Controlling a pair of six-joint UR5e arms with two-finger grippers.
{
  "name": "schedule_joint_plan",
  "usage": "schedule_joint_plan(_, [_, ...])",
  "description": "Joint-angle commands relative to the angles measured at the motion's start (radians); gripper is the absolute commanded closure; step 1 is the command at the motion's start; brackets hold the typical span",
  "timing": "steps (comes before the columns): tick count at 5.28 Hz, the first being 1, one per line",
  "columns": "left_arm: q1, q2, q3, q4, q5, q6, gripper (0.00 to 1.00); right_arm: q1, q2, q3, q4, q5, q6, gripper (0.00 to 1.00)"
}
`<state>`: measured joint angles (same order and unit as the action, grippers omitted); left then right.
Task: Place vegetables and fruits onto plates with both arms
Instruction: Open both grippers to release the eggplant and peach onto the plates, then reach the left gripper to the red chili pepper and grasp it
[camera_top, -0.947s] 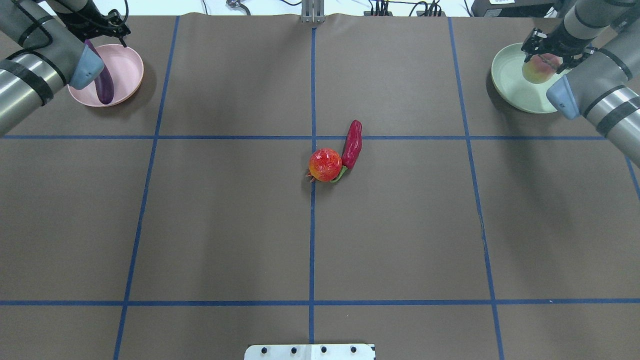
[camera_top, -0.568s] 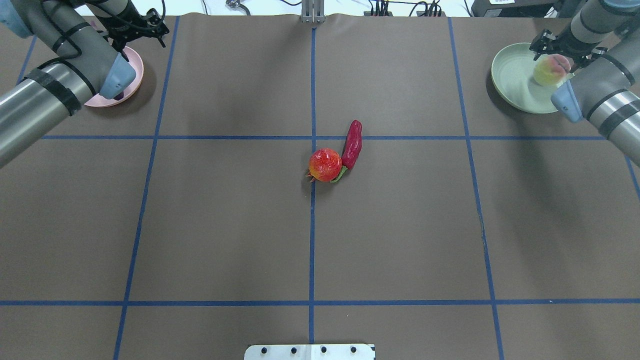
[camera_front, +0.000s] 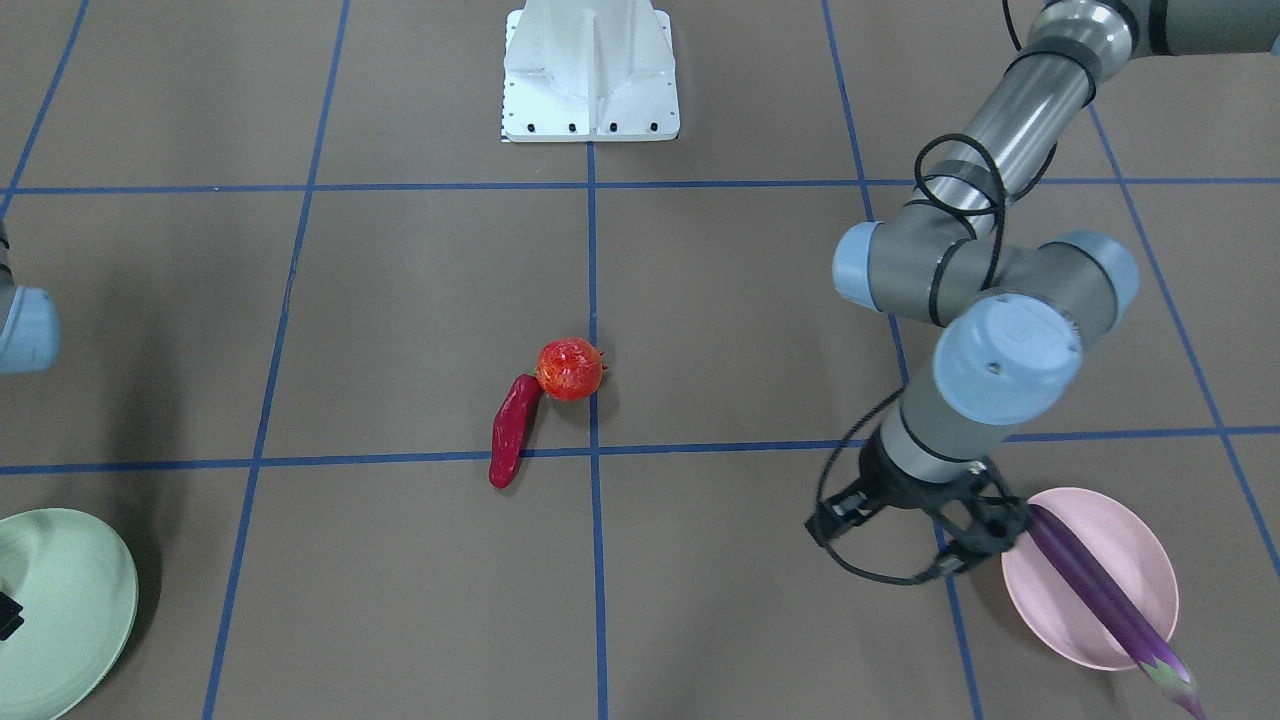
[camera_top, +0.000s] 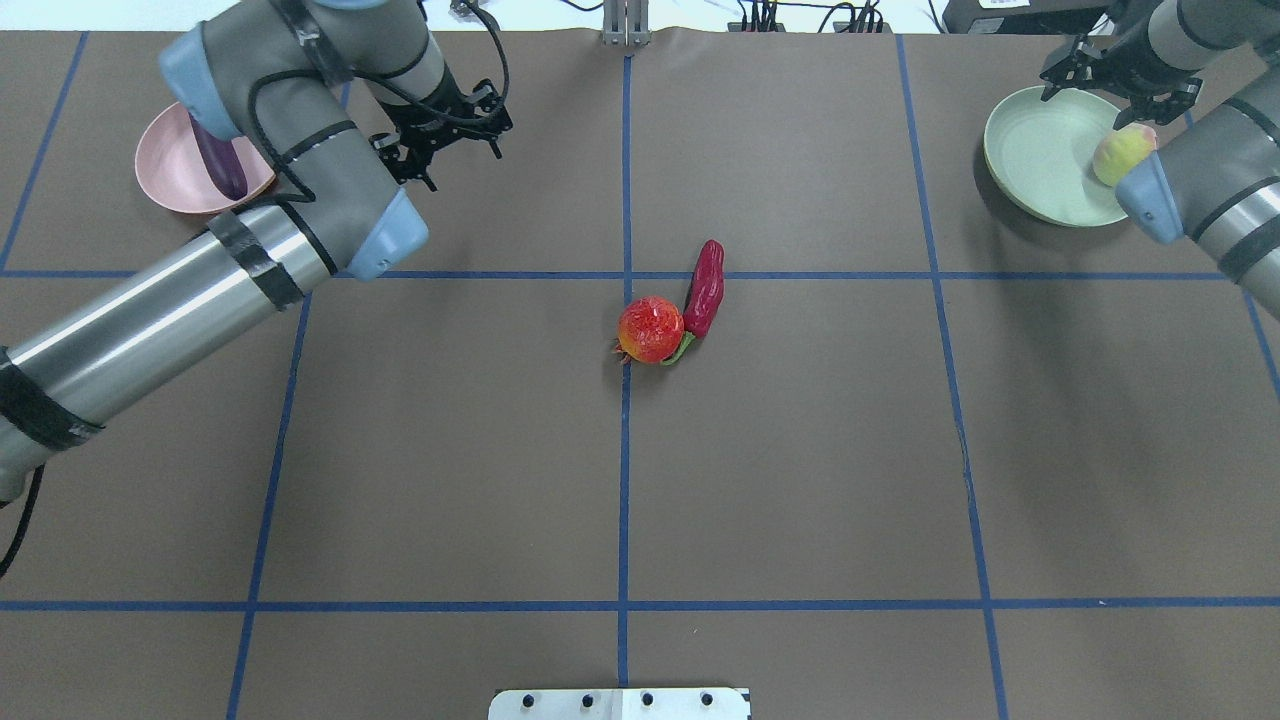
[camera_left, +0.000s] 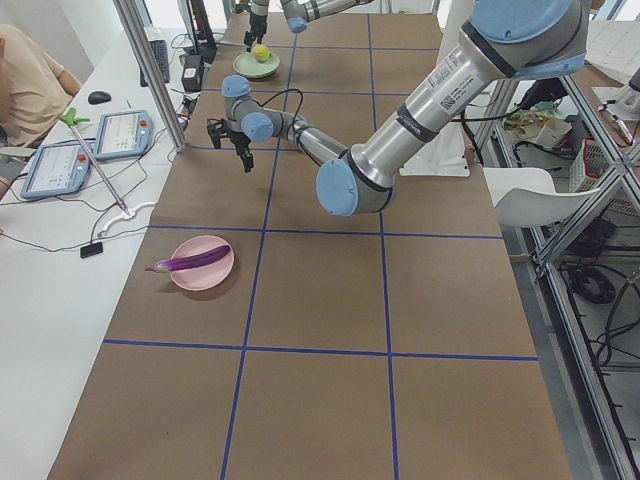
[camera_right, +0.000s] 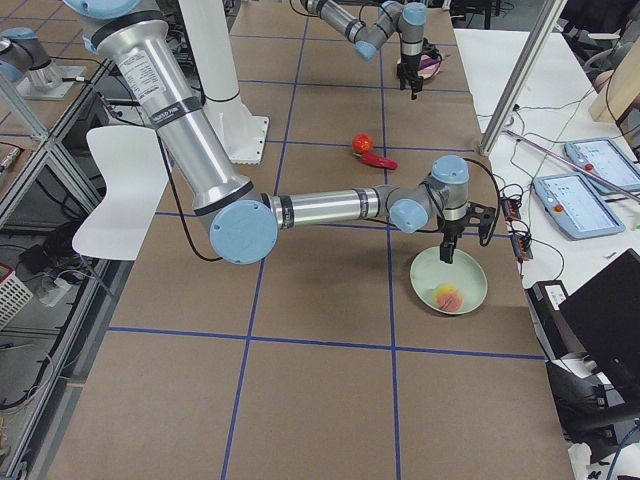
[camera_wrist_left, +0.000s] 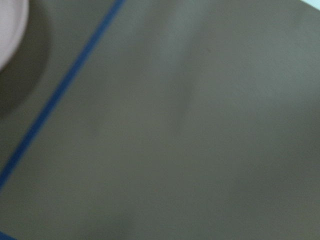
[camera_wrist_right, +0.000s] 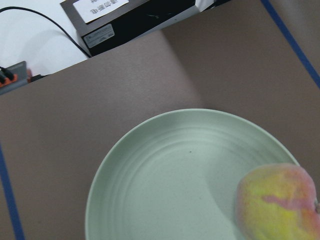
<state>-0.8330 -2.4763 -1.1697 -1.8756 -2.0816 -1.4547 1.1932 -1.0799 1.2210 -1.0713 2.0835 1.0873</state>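
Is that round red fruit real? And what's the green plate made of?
The red fruit looks like glossy plastic, probably a toy: white glints dot its skin. The green plate looks like matte plastic, perhaps ceramic: no shine, faint rings across its floor.

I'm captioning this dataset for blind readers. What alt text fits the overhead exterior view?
A round red-orange fruit and a red chili pepper lie together mid-table, unplated. An eggplant lies in the pink plate far left, a peach in the green plate far right.
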Motion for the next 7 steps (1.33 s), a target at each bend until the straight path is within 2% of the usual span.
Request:
schedule_joint_plan(1, [0.092,-0.067,0.011,-0.122,0.043,0.082,0.17,-0.003,-0.035,0.160,-0.106,0.065,0.032,0.00])
schedule_joint_plan(2, [0.116,-0.096,0.025,-0.132,0.043,0.178,0.00,-0.020,-0.037,0.201,-0.119,0.079,0.108,0.00])
schedule_joint_plan(3, [0.152,-0.186,0.130,-0.160,0.082,0.297,0.00,-0.036,-0.057,0.266,-0.122,0.114,0.171,0.00])
schedule_joint_plan(4, [0.187,-0.235,0.219,-0.221,0.186,0.377,0.00,-0.058,-0.095,0.338,-0.127,0.125,0.183,0.00])
schedule_joint_plan(5, [0.196,-0.240,0.267,-0.267,0.190,0.445,0.04,-0.064,-0.112,0.371,-0.134,0.160,0.184,0.00])
schedule_joint_plan(7, [0.219,-0.282,0.368,-0.287,0.205,0.496,0.06,-0.064,-0.135,0.393,-0.134,0.176,0.184,0.00])
